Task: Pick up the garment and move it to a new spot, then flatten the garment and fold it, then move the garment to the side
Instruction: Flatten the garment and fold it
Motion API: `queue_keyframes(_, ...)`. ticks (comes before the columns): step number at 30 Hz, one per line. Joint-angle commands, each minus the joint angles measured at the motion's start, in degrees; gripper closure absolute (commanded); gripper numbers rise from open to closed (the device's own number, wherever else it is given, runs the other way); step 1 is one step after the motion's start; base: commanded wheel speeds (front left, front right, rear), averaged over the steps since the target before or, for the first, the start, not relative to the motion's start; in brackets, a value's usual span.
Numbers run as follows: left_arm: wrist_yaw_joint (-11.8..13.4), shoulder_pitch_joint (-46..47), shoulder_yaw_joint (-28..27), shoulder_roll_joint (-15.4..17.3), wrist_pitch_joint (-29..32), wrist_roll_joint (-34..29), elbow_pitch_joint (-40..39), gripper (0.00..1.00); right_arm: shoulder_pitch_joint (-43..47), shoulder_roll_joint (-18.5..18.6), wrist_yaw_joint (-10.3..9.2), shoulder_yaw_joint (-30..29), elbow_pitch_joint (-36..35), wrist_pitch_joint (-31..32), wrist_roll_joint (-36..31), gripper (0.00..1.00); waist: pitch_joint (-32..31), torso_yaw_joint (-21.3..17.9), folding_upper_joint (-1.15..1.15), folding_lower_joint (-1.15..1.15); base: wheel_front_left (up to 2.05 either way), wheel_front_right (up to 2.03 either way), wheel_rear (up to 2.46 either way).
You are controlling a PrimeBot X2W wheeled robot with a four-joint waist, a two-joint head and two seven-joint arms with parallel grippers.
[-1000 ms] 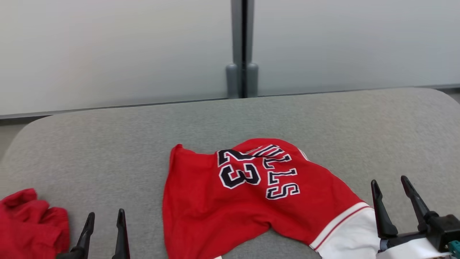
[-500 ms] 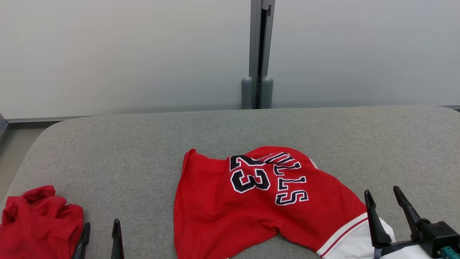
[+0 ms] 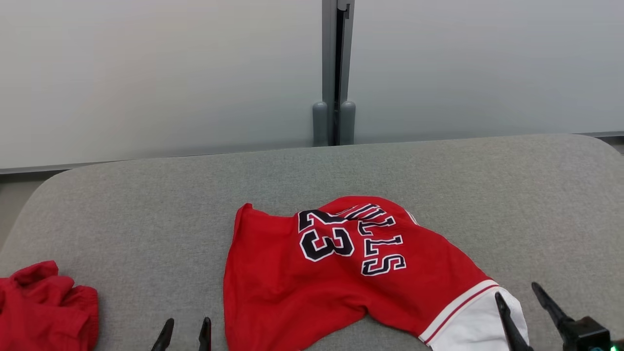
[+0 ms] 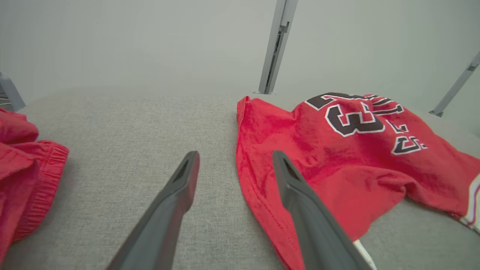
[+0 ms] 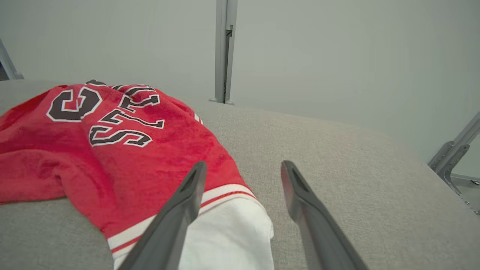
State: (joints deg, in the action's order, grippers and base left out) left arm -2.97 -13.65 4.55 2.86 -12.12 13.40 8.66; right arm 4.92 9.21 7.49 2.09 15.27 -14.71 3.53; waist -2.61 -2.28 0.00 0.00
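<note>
The garment (image 3: 341,273) is a red jersey with "23" and black lettering and a white end at its right. It lies rumpled on the grey padded table (image 3: 146,204). My left gripper (image 3: 187,324) is open just left of the jersey's left hem. In the left wrist view the gripper (image 4: 235,155) has one finger over the hem of the garment (image 4: 337,150) and the other over bare table. My right gripper (image 3: 516,291) is open at the white end. In the right wrist view the gripper (image 5: 244,164) straddles that edge of the garment (image 5: 142,161). Neither gripper holds anything.
A second crumpled red cloth (image 3: 44,307) lies at the table's near left corner, also in the left wrist view (image 4: 22,168). A pale wall with a grey post (image 3: 334,73) stands behind the table. Bare table stretches behind and to the right of the jersey.
The head camera has shifted. Both grippers have sunk toward the bottom edge of the view, and the left one has moved right, closer to the jersey's left hem. The jersey lies as before.
</note>
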Motion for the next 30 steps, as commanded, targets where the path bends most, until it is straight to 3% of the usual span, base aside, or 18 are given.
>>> queue_keyframes(1, -0.21, 0.45, 0.21, 0.23, 0.83, 0.79, 0.29, 0.00, 0.31, 1.07, 0.00, 0.60, 0.84, 0.75, 0.35, 0.00, 0.26, -0.47, 0.00, 0.00, 0.00, 0.00, 0.00)
queue_keyframes(7, -0.58, 0.85, 3.27, 0.20, 7.46, 2.80, 1.52, 0.00, 0.92, 4.52, 0.00, 4.05, 5.80, 6.40, 3.27, 0.00, 1.72, -2.06, 0.00, 0.00, 0.00, 0.00, 0.00)
queue_keyframes(13, -1.04, 1.05, 4.80, 0.29, 12.32, 3.90, 1.03, 0.00, -1.09, 4.62, 0.00, 6.12, 8.93, 7.99, 5.29, 0.00, 3.41, -2.30, 0.00, 0.00, 0.00, 0.00, 0.00)
queue_keyframes(30, -1.06, 2.04, 6.70, 0.39, 17.69, 7.06, 5.03, 0.00, -8.24, 4.22, 0.00, 13.70, 16.08, 10.93, 9.16, 0.00, 6.43, -3.03, 0.00, 0.00, 0.00, 0.00, 0.00)
